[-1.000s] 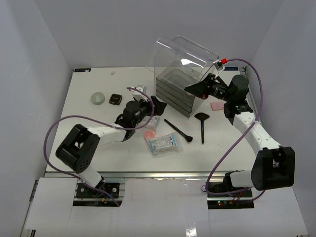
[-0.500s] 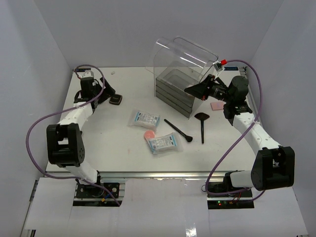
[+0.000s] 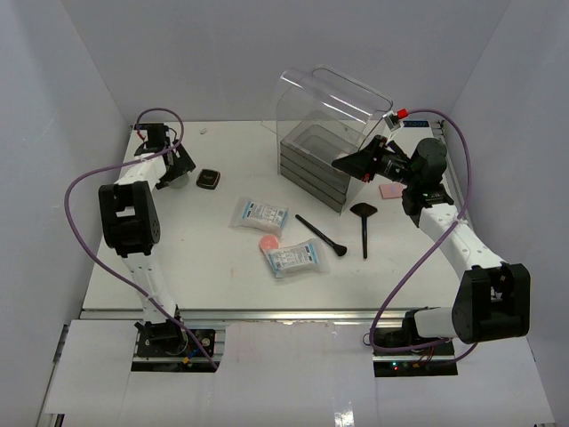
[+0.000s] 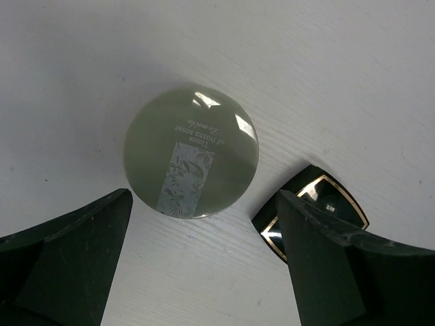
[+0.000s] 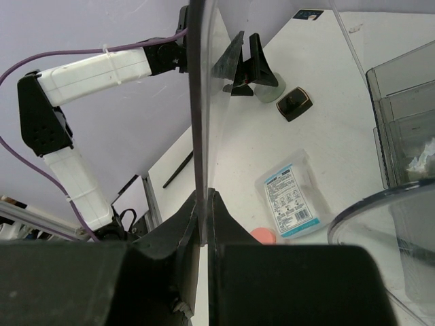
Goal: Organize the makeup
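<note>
Fingers of the left hand (image 4: 204, 200) stand spread in the left wrist view, one on each side of a round pale-green jar (image 4: 192, 151) that sits flat on the counter (image 4: 340, 68). Nothing is gripped in this hand. A black compact (image 4: 312, 210) with gold trim lies just beside the jar, partly under the right-side finger. To take the jar cleanly, I judge the hand should advance until the jar's widest part lies between the fingers. It can then lower and close, keeping that finger off the compact.

In the right wrist view the right hand (image 5: 204, 200) is clenched on the edge of the clear lid (image 5: 197, 102), holding it up. Grey drawers (image 5: 408, 115) show beyond it.

From above, the lid stands raised over the clear box (image 3: 320, 165) at the far side of the counter. Its top tray is probably open to receive things, though glare hides how much room is left. The rest of the makeup lies mid-counter, well apart from the jar. There are two sachets (image 3: 260, 214) with a pink round puff (image 3: 268, 242) between them, a thin brush (image 3: 322, 236), a fan brush (image 3: 364, 222) and a pink square puff (image 3: 391, 190) near the right arm. Only the compact crowds the grasp.
</note>
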Robot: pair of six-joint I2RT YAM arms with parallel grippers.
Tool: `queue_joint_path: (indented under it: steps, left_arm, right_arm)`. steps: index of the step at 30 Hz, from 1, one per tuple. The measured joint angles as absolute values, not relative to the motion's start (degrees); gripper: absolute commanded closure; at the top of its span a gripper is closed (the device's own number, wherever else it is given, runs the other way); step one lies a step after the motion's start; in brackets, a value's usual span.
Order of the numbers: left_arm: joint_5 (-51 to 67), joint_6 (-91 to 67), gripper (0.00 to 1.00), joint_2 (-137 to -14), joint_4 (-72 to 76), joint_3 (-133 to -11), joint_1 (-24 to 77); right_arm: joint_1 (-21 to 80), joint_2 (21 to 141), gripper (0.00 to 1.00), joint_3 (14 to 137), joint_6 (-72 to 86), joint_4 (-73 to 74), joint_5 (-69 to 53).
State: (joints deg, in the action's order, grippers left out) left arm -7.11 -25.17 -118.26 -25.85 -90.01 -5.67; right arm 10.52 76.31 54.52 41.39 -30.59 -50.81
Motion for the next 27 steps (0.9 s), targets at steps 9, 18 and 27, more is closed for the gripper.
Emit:
queue_joint_path:
  steps: [9, 18, 27]
  left_arm:
    - [-8.47, -23.52, 0.02, -122.03, -30.03, -95.23, -5.69]
    - [-8.70, -22.90, 0.04, -126.55, -32.36, -99.47, -5.84]
    - [-10.31, -22.58, 0.49, -127.70, -32.96, -100.64, -5.85]
  right_arm:
    - [10.52, 76.34, 0.91, 54.52, 41.43, -30.67, -50.92]
    - [10.52, 76.34, 0.91, 54.52, 41.45, -30.68, -50.94]
    - [10.52, 76.34, 0.91, 54.50, 41.43, -30.67, -50.96]
